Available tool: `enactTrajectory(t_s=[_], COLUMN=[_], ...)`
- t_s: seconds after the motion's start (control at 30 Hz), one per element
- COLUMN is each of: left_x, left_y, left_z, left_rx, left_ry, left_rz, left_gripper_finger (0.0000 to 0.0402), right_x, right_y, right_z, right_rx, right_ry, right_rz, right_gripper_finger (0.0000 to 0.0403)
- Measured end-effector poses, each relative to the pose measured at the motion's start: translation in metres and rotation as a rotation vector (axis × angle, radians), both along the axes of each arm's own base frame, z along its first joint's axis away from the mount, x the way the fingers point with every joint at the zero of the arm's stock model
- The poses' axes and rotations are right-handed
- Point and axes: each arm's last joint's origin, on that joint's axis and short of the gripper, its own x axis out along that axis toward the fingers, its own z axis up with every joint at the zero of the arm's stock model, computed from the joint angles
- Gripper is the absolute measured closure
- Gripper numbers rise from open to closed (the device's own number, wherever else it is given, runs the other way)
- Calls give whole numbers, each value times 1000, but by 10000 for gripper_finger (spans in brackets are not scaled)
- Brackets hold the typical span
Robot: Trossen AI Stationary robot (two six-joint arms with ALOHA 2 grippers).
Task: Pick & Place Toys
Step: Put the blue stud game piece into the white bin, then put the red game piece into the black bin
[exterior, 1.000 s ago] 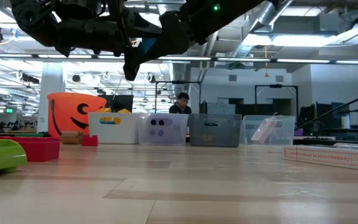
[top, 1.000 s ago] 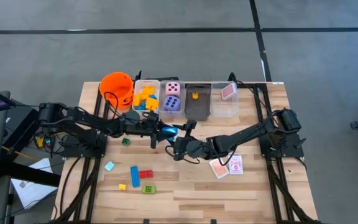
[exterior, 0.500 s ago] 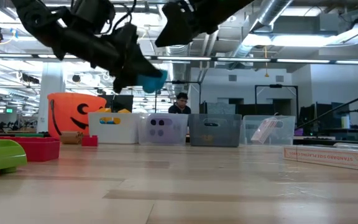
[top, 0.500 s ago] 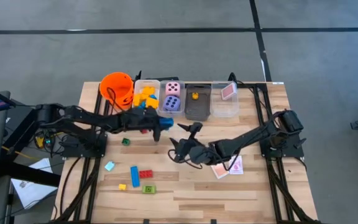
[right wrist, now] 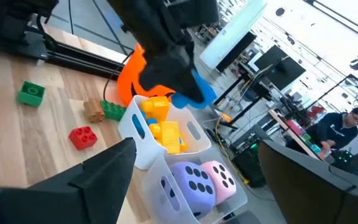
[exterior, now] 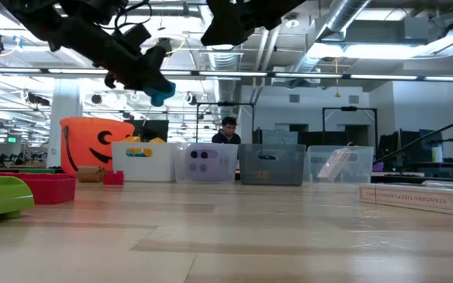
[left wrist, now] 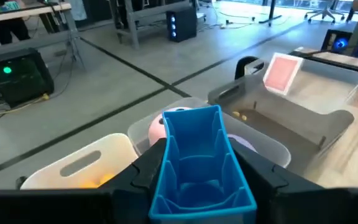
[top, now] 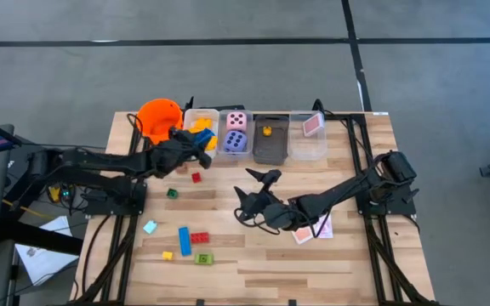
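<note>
A light wooden tabletop [top: 253, 263] stands on a grey floor [top: 228, 68] crossed by dark lines. Beyond it lies a big open workshop with exposed silver ducts [exterior: 344, 23] and bright strip lights [exterior: 415, 47] under the ceiling. A person [exterior: 228, 130] in dark clothes sits at the far side among desks and monitors [right wrist: 269, 59].

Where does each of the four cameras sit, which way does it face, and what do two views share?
High: overhead, facing down; both arms show.
Low: tabletop height, facing the bins; arms overhead.
Left wrist: on the left arm, facing the bins; left gripper clamps a blue block.
Right wrist: on the right arm, facing the block bin; right gripper open.
Shared: the purple die shows in right wrist and high views.
</note>
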Motion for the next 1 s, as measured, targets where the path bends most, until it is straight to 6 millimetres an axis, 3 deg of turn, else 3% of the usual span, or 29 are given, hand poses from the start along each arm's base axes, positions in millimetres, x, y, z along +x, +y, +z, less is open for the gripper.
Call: enactTrajectory(t_s=[0.37,0.57,1.0], left_x=[-15,-19,-18], left_y=[36,56,65], left_z=[-3,-11,-17], left_rx=[-14,-65,-78], left_ry=[35,45,47], left_rz=[167,146,151], left_gripper_finger=[261,258,165], right_x=[0,0,1], right_y=[0,0,0], right_z=[0,1,2], right_rx=[36,40,48], right_ry=[-37,-46,-61], right_rz=[-6,-6,-5], right_gripper_finger=[68,68,68])
